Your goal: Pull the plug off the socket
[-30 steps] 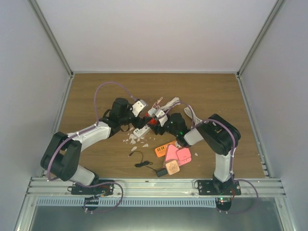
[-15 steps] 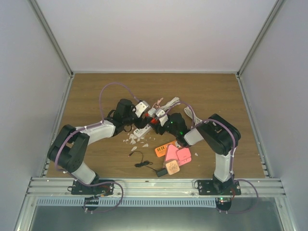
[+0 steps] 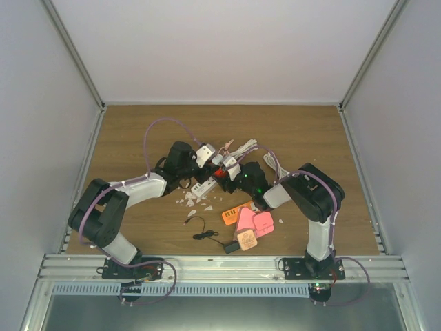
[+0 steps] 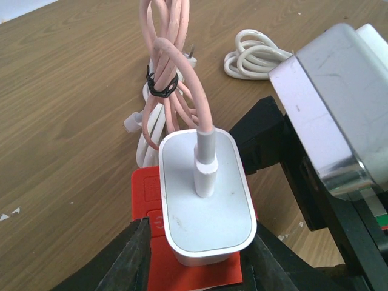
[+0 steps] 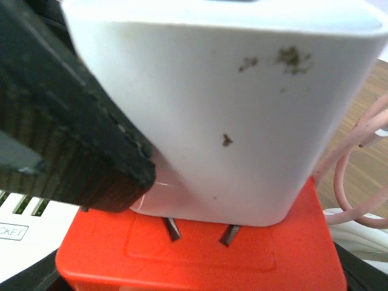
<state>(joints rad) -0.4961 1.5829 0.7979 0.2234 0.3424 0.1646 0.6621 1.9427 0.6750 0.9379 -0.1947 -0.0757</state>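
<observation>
White plug (image 4: 206,200) was between closing jaws of left gripper (image 4: 194,257) for pulling; socket (image 5: 200,254) was gripped in jaws of right gripper (image 5: 191,276), likely as anchor.

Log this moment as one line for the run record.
step: plug not yet off | left gripper: closing on white plug | right gripper: shut on red socket | prongs: partly exposed

— Where does the plug (image 4: 206,200) sit?
— On top of the socket (image 5: 200,257), mid-counter, with its prongs showing in the gap between them. The left gripper (image 4: 197,257) has a finger on each side of it.
— Around them?
— A cable bundle (image 4: 165,85) lies just behind, toward the far edge. A power strip (image 3: 202,187) lies just left of the socket. Flat cards (image 3: 249,221) lie toward the near edge.
</observation>
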